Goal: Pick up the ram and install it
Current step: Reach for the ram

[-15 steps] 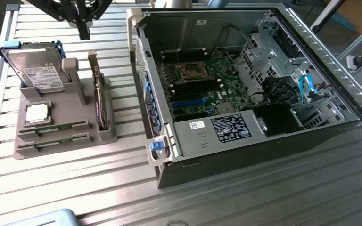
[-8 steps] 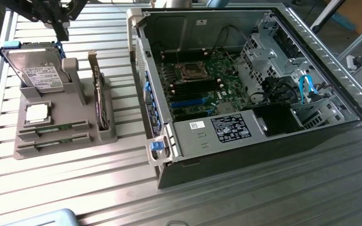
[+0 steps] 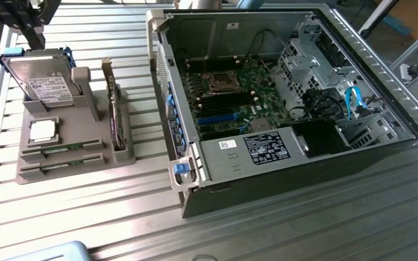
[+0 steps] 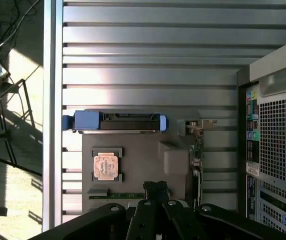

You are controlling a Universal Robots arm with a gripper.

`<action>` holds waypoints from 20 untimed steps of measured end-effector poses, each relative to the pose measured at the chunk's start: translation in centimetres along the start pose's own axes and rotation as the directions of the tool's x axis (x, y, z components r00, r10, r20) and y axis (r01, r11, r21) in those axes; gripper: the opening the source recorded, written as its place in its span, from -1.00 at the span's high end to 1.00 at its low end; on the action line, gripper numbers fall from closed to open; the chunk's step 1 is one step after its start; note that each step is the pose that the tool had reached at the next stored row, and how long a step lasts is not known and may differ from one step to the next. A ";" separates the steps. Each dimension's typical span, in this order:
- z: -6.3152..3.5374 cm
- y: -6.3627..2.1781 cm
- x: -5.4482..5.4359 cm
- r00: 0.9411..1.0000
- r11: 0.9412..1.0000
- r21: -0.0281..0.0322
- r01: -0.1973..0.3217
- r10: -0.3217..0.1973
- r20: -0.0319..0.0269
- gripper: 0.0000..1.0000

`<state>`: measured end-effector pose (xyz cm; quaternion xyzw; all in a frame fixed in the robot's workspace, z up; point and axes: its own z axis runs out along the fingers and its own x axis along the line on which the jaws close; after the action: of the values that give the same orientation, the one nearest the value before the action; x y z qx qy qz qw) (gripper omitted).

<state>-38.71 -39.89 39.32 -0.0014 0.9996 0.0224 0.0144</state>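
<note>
Closest in is the gripper point(image 4: 156, 188): fingers pinched shut with nothing between them, hanging right over the gray holder point(image 3: 67, 175).

Starting at the exterior view's left, the edge of the table point(image 3: 122, 217) runs just beside the holder, so there's little room on that side. On the holder, the blue-ended hard drive point(image 3: 45, 81) stands tilted at the back. In front of it the square processor point(image 3: 42, 131) lies flat.

And there's the ram point(image 3: 62, 148), green, lying lengthwise in its slot just past the processor. A second stick point(image 3: 59, 165) sits in the next slot, by the holder's front edge. From the wrist, the closed fingertips line up with one end of the ram, but they're well above it, not touching.

Moving right, the expansion card point(image 3: 113, 114) stands upright along the holder's right flank. Then comes a narrow lane of bare slats, and the computer case point(image 3: 267, 182) lying open, its wall close to the card. Inside, the motherboard point(image 3: 231, 92) is exposed and open from above. In front of both holder and case there's wide bare tabletop.
</note>
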 end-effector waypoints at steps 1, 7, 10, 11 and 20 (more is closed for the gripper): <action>-0.01 0.00 0.3 1.000 1.000 0.000 0.000 0.000 0.000 0.79; -0.05 -0.84 0.3 1.000 1.000 0.000 0.000 0.000 0.000 0.79; -0.09 -2.04 0.3 1.000 1.000 0.000 0.000 0.000 0.000 0.79; -0.11 -2.39 0.3 1.000 1.000 0.000 0.000 0.000 0.000 0.79; -0.21 -4.57 0.3 1.000 1.000 0.000 0.000 0.000 0.000 0.79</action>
<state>-38.99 -44.47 39.31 -0.0015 0.9996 0.0224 0.0144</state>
